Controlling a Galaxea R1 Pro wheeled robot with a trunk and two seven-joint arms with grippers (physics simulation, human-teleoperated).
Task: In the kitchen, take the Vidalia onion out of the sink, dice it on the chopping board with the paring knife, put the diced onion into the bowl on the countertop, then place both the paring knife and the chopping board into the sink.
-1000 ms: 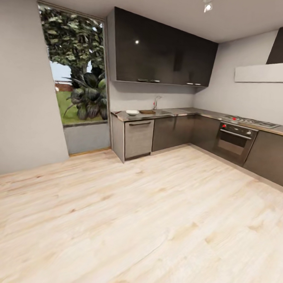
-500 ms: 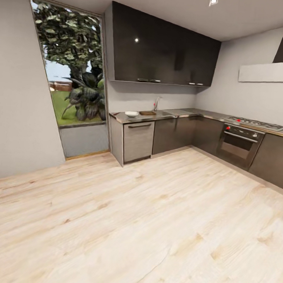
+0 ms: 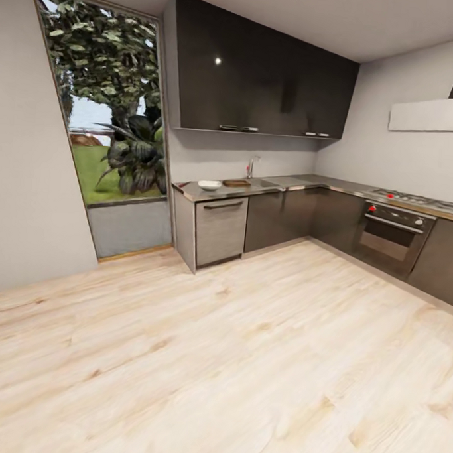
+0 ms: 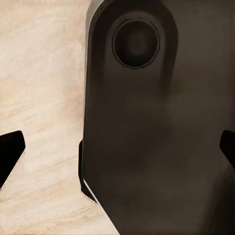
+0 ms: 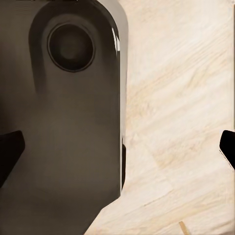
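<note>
No readable text, labels, brand names, numbers or signs appear anywhere in these views.

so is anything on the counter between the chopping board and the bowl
Nothing visible. The bowl and the chopping board sit side by side on the countertop, with bare worktop between them. At this range, small items could not be made out.
</note>
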